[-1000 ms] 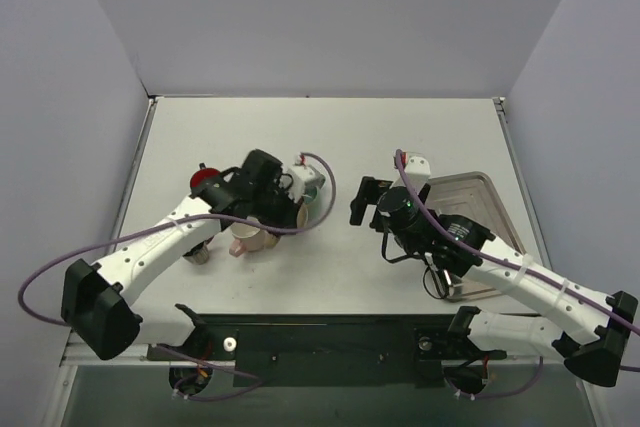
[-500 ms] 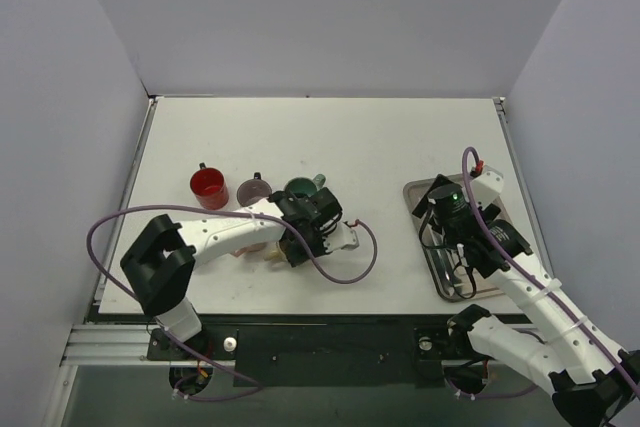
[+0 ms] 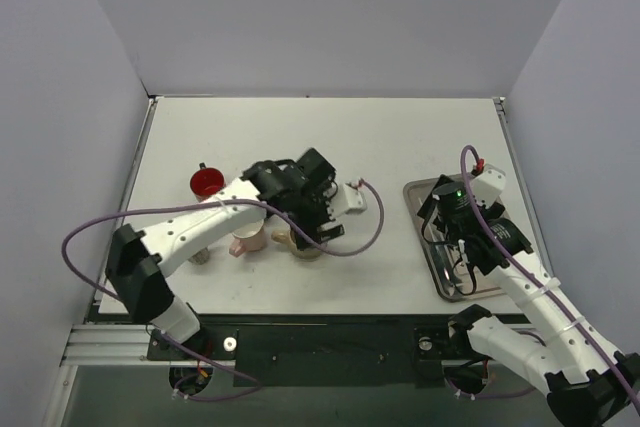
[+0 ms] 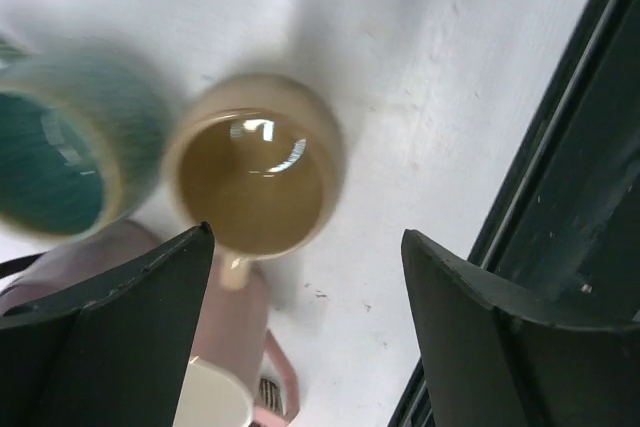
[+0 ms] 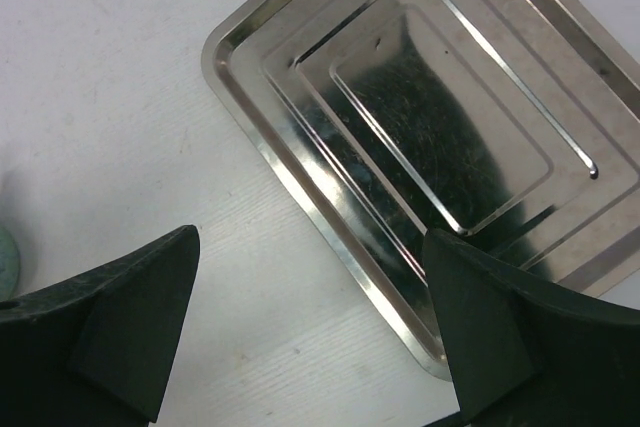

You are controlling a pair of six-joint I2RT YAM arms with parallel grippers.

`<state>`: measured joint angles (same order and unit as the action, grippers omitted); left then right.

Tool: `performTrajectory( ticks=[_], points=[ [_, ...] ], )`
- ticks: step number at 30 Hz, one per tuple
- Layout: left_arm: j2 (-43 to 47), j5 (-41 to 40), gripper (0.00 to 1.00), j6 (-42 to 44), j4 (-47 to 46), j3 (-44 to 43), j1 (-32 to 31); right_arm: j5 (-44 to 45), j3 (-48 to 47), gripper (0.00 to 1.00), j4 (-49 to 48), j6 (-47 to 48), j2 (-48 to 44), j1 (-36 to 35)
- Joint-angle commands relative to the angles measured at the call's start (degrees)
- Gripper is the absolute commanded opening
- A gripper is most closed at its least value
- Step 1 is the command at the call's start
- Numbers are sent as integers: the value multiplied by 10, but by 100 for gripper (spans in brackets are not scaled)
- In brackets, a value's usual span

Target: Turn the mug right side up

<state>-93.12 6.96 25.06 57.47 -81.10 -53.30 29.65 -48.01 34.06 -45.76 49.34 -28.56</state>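
You're in a robot lab test cell: bare grey panels (image 3: pixel 330 17) box in the white worktop (image 3: pixel 420 137) on three sides.

Left hand (image 4: pixel 305 237) now seemingly off mug (image 4: pixel 255 172)

The left arm (image 3: pixel 200 230) and right arm (image 3: pixel 545 299) wear white shells with black joints. Behind the jaws sits a black wrist block (image 3: pixel 285 185), and a purple cable (image 3: pixel 66 250) trails back from it. The jaws are dark wedges.

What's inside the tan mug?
Nothing: the tan mug shows a bare glazed bottom with light reflections. Its interior is uncovered in the left wrist view.
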Motion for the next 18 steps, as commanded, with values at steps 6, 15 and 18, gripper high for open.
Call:
performTrajectory(
  ticks=[6, 15, 18],
  points=[
    [279, -47, 89, -165, -262, 69, 396, 144, 58, 88, -58, 73, -28, 55],
    [382, -99, 90, -279, -410, 309, 654, 224, 141, 86, -143, 117, -50, 65],
    [385, -119, 91, -285, -467, 393, 670, 200, 146, 86, -173, 133, -50, 64]
  ],
)
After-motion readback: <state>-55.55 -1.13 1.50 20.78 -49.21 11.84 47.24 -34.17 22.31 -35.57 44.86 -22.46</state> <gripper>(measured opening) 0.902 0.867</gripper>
